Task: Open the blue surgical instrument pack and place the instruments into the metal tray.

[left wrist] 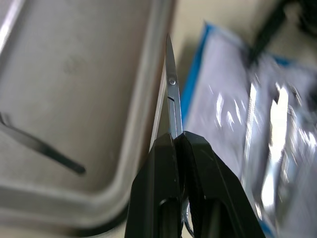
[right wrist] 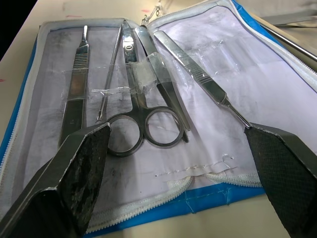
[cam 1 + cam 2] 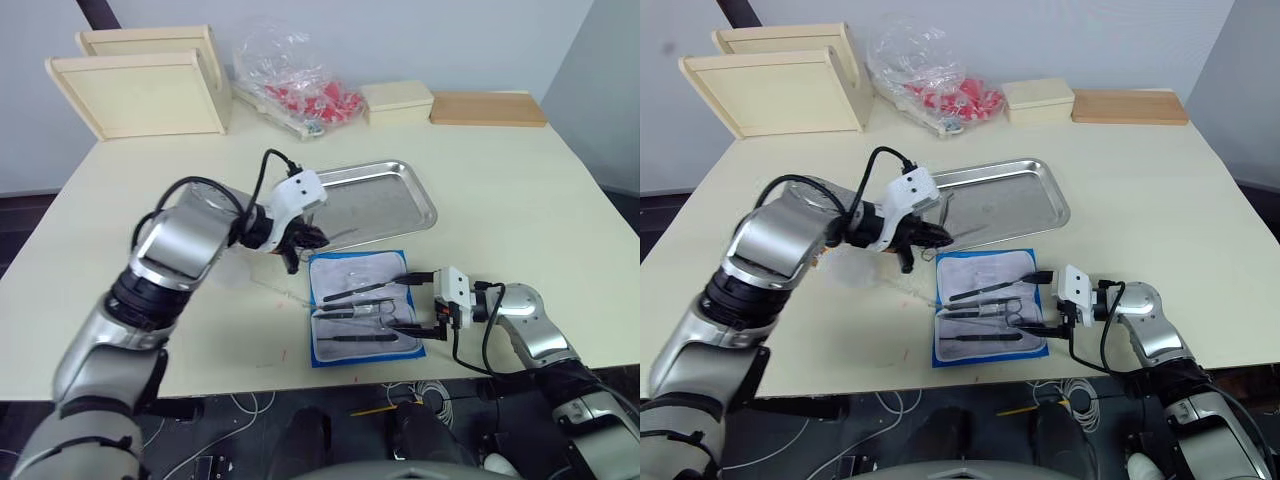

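Observation:
The blue surgical instrument pack (image 3: 362,305) lies open near the table's front edge, its pale lining up. Several instruments (image 2: 143,124) are tucked inside it: ring-handled scissors, forceps and slim handles. My right gripper (image 3: 408,303) stands open at the pack's right edge, its fingers (image 2: 74,173) spread over the lining with nothing between them. My left gripper (image 1: 177,136) is shut on a pair of scissors (image 1: 171,94), held over the near left rim of the metal tray (image 3: 385,200), blades pointing toward the tray. Another slim tool (image 1: 39,146) lies in the tray.
Two pale wooden boxes (image 3: 140,90) stand at the back left. A clear plastic bag of red items (image 3: 295,80), a small pale box (image 3: 397,100) and a wooden board (image 3: 488,108) line the far edge. Cables hang below the front edge.

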`<control>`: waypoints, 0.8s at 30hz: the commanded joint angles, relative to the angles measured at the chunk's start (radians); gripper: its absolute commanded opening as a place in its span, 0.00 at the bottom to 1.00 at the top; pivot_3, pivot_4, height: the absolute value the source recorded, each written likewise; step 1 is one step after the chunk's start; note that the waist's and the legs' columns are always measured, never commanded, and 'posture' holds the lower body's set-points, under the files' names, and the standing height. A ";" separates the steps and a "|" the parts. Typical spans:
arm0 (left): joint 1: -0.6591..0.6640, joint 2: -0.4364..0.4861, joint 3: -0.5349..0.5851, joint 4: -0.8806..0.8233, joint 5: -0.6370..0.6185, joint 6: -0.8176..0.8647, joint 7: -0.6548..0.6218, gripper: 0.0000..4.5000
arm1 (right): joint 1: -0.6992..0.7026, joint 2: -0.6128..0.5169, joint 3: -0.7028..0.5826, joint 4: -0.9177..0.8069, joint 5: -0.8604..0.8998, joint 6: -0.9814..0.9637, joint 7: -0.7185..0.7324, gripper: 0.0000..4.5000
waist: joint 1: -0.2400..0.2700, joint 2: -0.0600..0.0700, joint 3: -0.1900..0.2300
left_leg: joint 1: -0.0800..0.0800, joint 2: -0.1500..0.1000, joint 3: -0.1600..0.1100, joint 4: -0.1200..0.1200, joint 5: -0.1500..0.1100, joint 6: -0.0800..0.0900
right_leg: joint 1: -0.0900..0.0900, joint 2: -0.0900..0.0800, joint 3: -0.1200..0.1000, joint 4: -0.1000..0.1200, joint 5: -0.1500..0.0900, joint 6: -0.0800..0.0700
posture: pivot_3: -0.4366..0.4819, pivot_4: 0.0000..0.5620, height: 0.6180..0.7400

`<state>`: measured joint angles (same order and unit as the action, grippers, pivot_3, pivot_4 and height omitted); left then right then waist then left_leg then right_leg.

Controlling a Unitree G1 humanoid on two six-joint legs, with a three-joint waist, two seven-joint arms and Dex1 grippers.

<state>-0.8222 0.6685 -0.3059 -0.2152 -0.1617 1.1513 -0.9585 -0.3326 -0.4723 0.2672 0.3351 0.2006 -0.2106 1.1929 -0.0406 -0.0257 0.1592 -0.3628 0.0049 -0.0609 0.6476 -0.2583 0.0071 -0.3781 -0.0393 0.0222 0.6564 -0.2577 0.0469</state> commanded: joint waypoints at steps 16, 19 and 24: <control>0.025 -0.441 0.199 0.079 0.077 0.024 0.621 0.01 | 0.038 -0.008 0.053 0.077 -0.088 0.019 -0.007 1.00 | 0.001 0.000 0.000 | 0.001 0.000 0.000 0.000 0.000 -0.001 | 0.001 0.000 0.000 0.001 0.002 -0.003 | 0.48 0.27 1.00; 0.029 -0.472 0.209 0.101 0.082 0.021 0.673 0.01 | 0.036 -0.007 0.054 0.082 -0.090 0.019 -0.006 1.00 | 0.001 0.000 0.000 | 0.001 0.000 0.000 0.000 0.000 -0.001 | 0.001 0.000 0.000 0.000 0.002 -0.003 | 0.48 0.27 1.00; 0.025 -0.503 0.230 0.164 0.104 -0.012 0.755 0.01 | 0.033 -0.005 0.056 0.087 -0.091 0.018 -0.005 1.00 | 0.001 0.000 0.000 | 0.001 -0.001 0.000 0.000 0.000 -0.001 | 0.001 0.000 0.000 0.001 0.002 -0.003 | 0.48 0.27 1.00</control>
<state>-0.7821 0.1760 -0.1085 -0.0499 -0.0707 1.1716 -0.2368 -0.3353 -0.4678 0.2666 0.3468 0.2002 -0.2195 1.1925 -0.0399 -0.0258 0.1587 -0.3614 0.0042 -0.0610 0.6478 -0.2584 0.0061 -0.3771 -0.0396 0.0225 0.6570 -0.2553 0.0442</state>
